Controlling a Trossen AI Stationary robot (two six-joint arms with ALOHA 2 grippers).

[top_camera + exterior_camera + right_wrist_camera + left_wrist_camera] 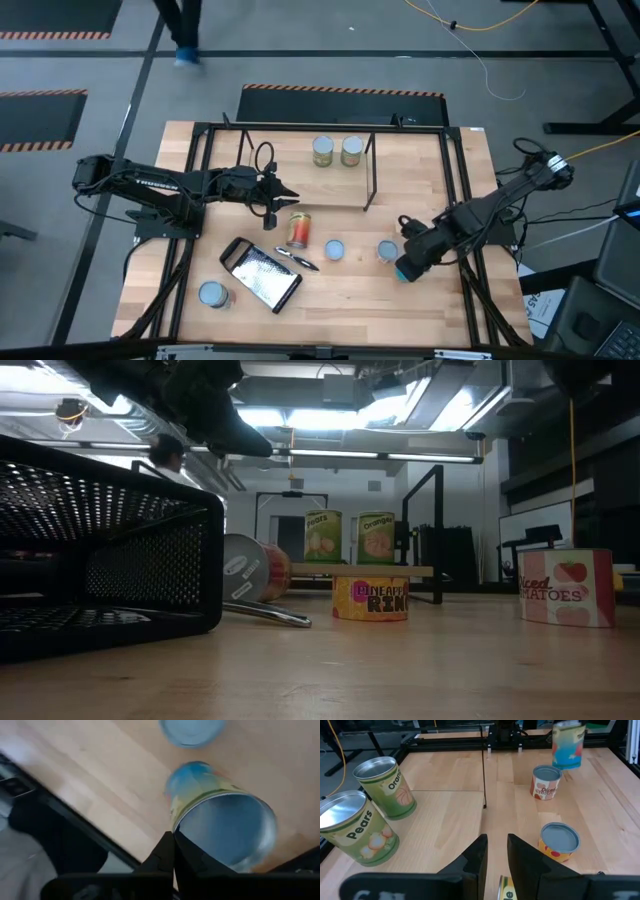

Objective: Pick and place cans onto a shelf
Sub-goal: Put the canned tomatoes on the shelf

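The shelf [330,170], black rods with a wooden board, stands at the far middle and holds two green-labelled cans [323,150] [351,150]. An orange-red can [298,230] lies on its side. A pineapple can [334,249], a tomato can [388,250] and a blue-grey-topped can [212,294] stand on the table. My left gripper [285,195] [497,855] is open and empty, just above the lying can. My right gripper [405,265] [173,842] is shut on a blue-labelled can [220,815] near the table's right side. My right gripper has its two fingers closed together on the rim [176,826] of the blue-labelled can's silver end. Whether one finger is inside the rim cannot be told. The can [567,745] is lifted clear of the table and tilted.
A flat metal grater with a black handle [262,275] lies near the front left, with a metal utensil [297,259] beside it. A black frame [460,200] edges the table. Bare wood lies on the shelf's left half and along the near edge.
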